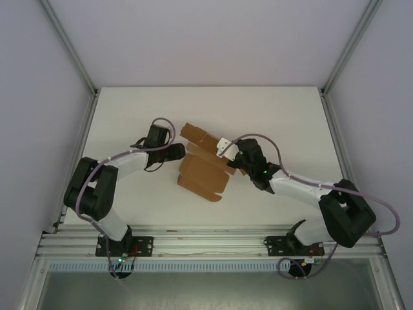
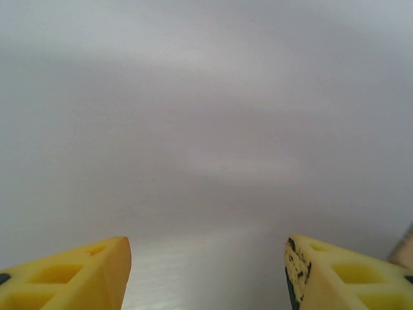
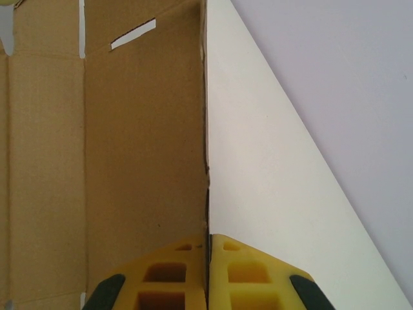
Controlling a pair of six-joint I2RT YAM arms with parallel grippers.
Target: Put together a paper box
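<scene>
The paper box (image 1: 201, 173) is a brown cardboard sheet with flaps and tabs, partly folded, lying at the table's middle. My right gripper (image 1: 223, 154) is at its right side. In the right wrist view the yellow jaws (image 3: 208, 240) are shut on the thin edge of a raised cardboard panel (image 3: 129, 161), which has slots near its top. My left gripper (image 1: 181, 152) sits just left of the box. Its yellow fingers (image 2: 206, 252) stand apart with nothing between them, facing the bare white surface. A sliver of brown cardboard (image 2: 405, 248) shows past the right finger.
The white table (image 1: 129, 116) is walled by pale panels at the back and sides, with aluminium posts at the corners. A metal rail (image 1: 206, 242) carrying both arm bases runs along the near edge.
</scene>
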